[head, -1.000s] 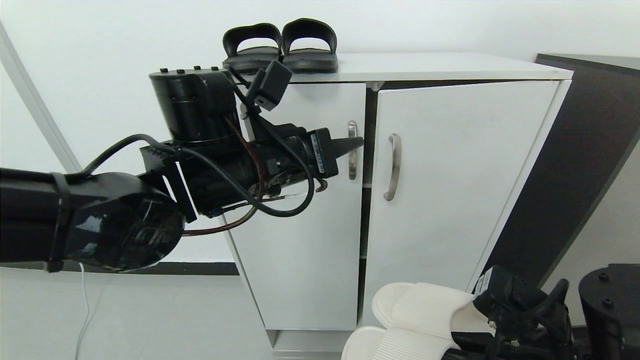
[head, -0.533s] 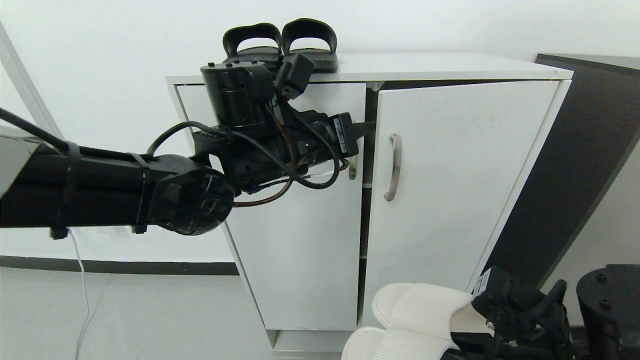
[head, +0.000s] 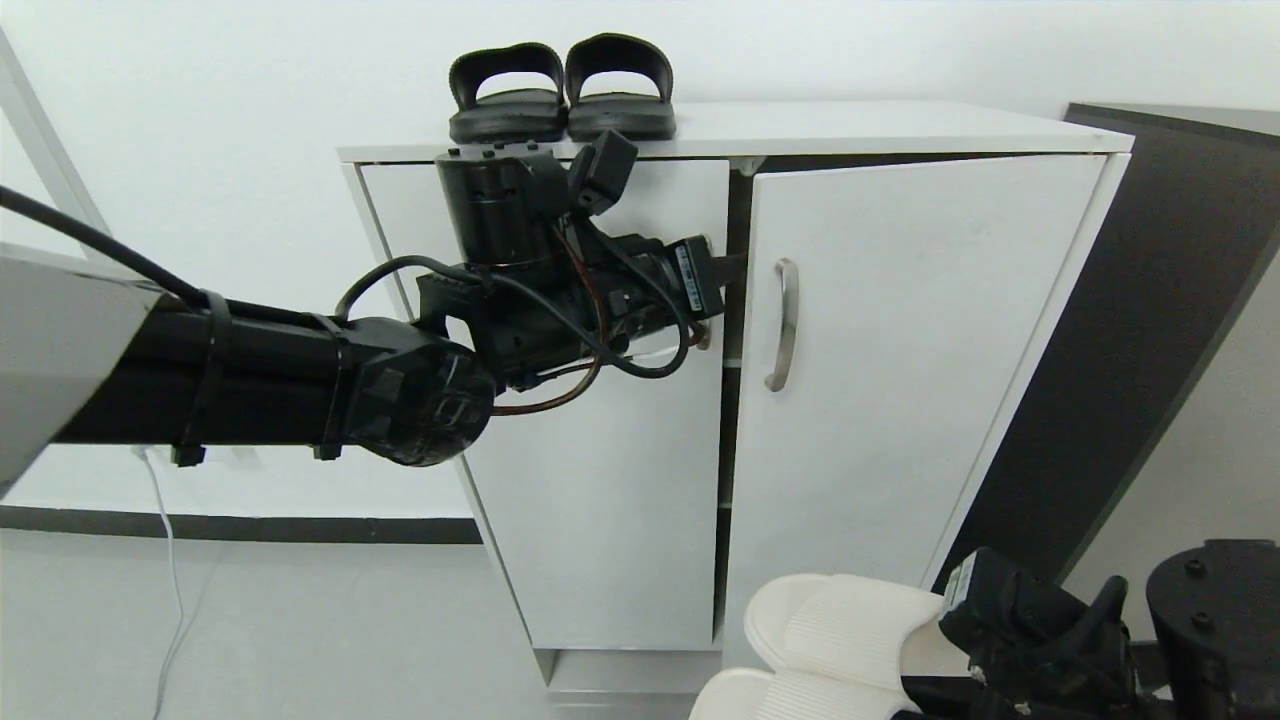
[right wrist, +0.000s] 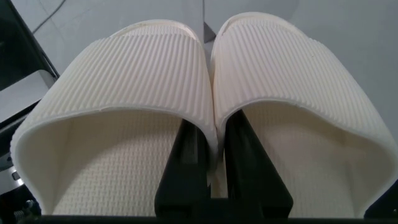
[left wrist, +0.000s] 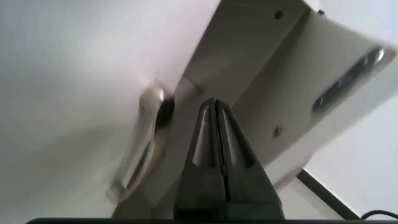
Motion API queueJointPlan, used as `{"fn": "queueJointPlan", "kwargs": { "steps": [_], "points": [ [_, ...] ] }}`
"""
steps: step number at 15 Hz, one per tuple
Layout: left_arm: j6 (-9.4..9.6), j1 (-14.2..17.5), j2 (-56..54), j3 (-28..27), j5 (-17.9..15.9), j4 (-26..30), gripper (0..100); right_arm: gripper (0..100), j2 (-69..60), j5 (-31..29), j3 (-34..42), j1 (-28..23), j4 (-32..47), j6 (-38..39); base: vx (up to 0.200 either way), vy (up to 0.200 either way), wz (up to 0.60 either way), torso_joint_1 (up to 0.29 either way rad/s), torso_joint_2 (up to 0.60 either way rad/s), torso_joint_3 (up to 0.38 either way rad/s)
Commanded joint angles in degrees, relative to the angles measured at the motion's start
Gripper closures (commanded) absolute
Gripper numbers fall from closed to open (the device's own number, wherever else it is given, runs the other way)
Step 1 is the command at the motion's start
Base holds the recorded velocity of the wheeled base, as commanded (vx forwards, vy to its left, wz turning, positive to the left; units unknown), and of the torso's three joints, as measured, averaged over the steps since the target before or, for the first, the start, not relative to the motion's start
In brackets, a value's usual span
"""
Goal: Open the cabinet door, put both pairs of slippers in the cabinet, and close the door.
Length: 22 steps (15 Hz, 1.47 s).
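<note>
Black slippers (head: 562,92) sat on the cabinet (head: 900,118) top at twelve o'clock. The left gripper (head: 730,268) pointed into the gap between the doors, just beside the left handle (head: 704,340). At five o'clock, the right gripper (head: 975,615) held the white slippers (head: 835,625).

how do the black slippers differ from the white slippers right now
Colour: the black slippers are black, the white slippers cream-white. Place: the black slippers stand on the cabinet top; the white slippers are held low in front of it, clamped in the right gripper. Surface: the white slippers' straps are ribbed, the black slippers' look smooth. Both are open-toed slides, paired side by side.
</note>
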Motion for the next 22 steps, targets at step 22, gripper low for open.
{"fn": "queueJointPlan", "kwargs": {
  "steps": [22],
  "points": [
    [20.91, 0.99, -45.61, 39.25, 38.99, 7.64, 100, 100, 27.71, -29.46, -11.97, -9.72, -28.85, 6.69, -0.055, 0.0, 0.0, 0.0, 0.0, 0.002]
  ]
}}
